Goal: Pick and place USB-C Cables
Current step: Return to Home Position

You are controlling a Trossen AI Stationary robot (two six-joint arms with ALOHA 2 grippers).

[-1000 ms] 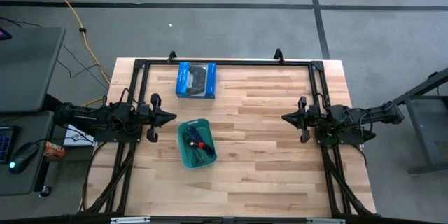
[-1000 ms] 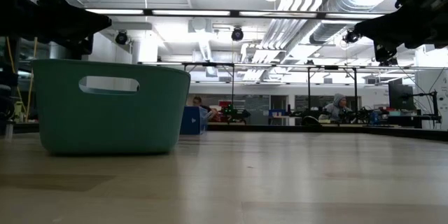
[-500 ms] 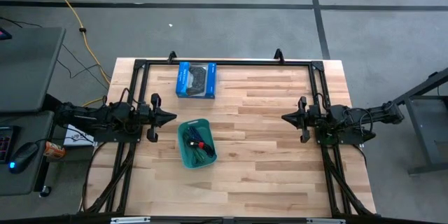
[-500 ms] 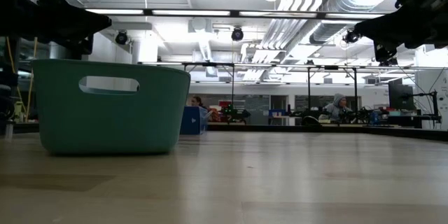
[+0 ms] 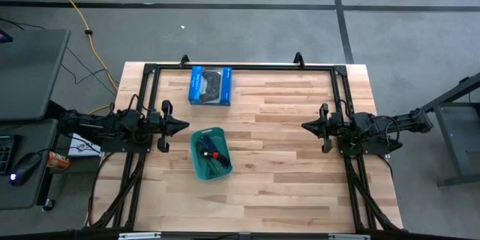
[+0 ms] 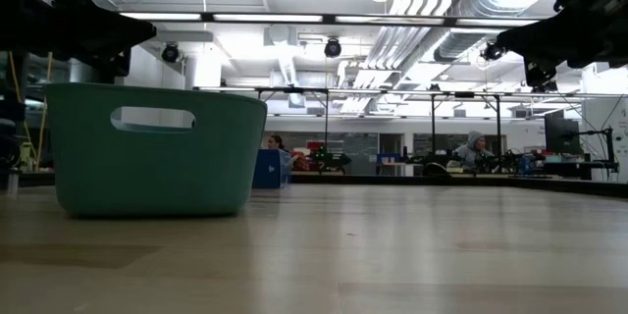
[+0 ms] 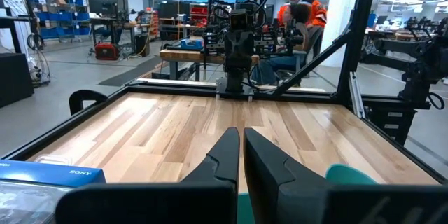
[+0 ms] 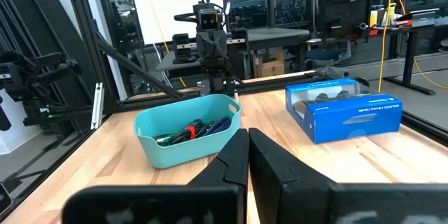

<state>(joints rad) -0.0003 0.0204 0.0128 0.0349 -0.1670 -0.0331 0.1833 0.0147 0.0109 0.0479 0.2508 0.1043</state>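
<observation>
Since the USB-C Cables (image 5: 211, 152) all lie heaped in the teal bin (image 5: 198, 171), just ahead of the left hand (image 5: 182, 126) and a little to one side, the sorting looks done and both arms appear drawn in at home. That hand is clenched on nothing. The right hand (image 5: 306, 126), facing it from well apart, is clenched and empty too. I'd judge the next move calls only for rest. Besides the bin, the wooden surface (image 5: 285, 172) carries a blue box (image 5: 210, 85) off the left hand's other side. People sit in the workshop beyond.
</observation>
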